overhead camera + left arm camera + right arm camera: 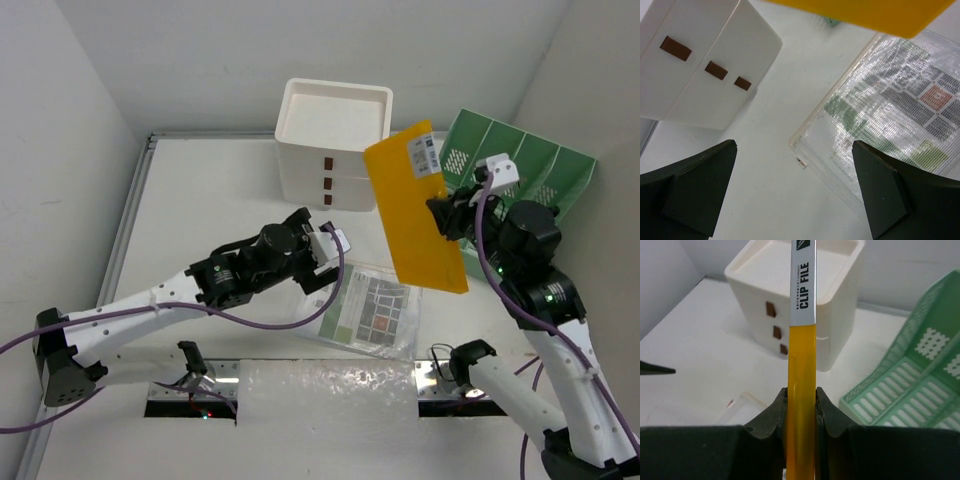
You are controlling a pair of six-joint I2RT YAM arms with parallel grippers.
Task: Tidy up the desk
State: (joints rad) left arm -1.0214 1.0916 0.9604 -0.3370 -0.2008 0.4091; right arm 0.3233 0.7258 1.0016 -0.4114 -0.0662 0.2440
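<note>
I find the right gripper [801, 405] drawn narrow, its jaws clamped on the long side edge of a yellow file [415, 205]. The file stands on edge between the fingers, labelled end uppermost; the label reads CLIP FILE. From the top camera I note the file held tilted and clear of the desk [210, 200], its upper end showing between the box [332, 150] and the rack [525, 170].

The left gripper [795, 190] is spread wide with nothing between its fingers. It hangs over bare desk, pointing toward the box front. A clear sleeve [890, 110] holding a printed sheet lies flat on the desk just right of it, one corner reaching in between the fingers as the wrist camera sees it.

The desk is the white surface under both arms, with a metal rim visible along its left edge. The white box, with three brown handles, stands at the far edge. The green rack sits at the far right corner. Bubble wrap [330, 395] lies at the near edge between the arm bases.
</note>
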